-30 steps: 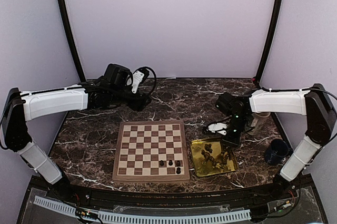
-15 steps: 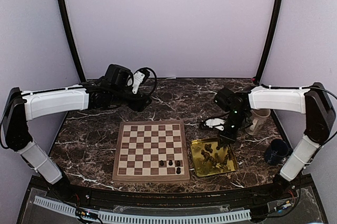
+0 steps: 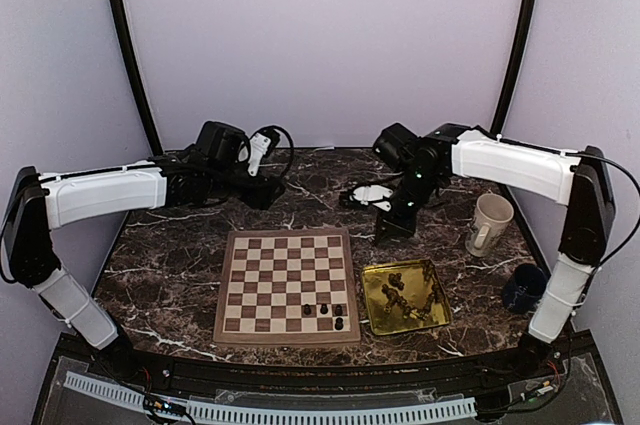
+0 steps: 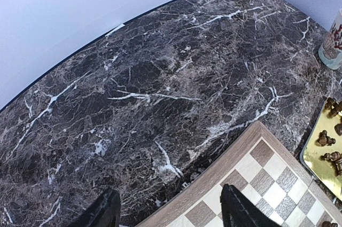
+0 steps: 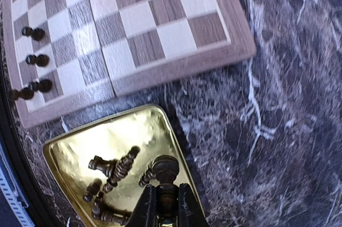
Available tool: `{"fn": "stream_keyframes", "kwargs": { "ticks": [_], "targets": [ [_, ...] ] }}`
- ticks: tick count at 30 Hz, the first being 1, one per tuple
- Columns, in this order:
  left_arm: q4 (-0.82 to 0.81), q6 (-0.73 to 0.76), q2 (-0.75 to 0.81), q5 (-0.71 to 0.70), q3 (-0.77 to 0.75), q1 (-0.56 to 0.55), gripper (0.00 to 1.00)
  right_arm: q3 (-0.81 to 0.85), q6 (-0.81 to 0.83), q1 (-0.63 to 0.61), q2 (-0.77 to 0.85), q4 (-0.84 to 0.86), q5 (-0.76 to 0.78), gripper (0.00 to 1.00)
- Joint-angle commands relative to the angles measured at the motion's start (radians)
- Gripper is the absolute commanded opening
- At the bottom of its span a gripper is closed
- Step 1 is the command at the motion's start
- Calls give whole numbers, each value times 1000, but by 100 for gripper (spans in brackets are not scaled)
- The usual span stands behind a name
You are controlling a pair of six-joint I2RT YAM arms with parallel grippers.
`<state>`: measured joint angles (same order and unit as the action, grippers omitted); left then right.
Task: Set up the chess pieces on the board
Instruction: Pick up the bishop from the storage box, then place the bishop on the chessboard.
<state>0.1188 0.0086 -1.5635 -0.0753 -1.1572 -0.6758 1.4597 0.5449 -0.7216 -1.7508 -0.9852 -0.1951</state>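
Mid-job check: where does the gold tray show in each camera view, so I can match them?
Top external: gold tray lower right of centre, right of the board.
Left wrist: gold tray at the right edge, lower half, cut off, beside a corner of the board.
Right wrist: gold tray along the bottom, left to centre, below the board.
Shared landmark: the board's edge facing the tray.

Right tool hides top of pinched chess piece.
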Motion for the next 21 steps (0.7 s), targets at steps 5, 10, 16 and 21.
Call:
{"fn": "stream_keyframes", "kwargs": {
  "ticks": [5,10,16,21],
  "targets": [
    [-48,-67,118,-18,24,108,67,238,34,-157,-176,-70,67,9],
    [-59,-62,148,-27,33,125,67,338,43,-256,-298,-87,111,9],
    [-60,-58,160,-14,36,127,67,432,47,-314,-396,-104,84,11],
    [-53,-55,149,17,32,127,67,449,44,-305,-375,-106,71,32]
  ]
}}
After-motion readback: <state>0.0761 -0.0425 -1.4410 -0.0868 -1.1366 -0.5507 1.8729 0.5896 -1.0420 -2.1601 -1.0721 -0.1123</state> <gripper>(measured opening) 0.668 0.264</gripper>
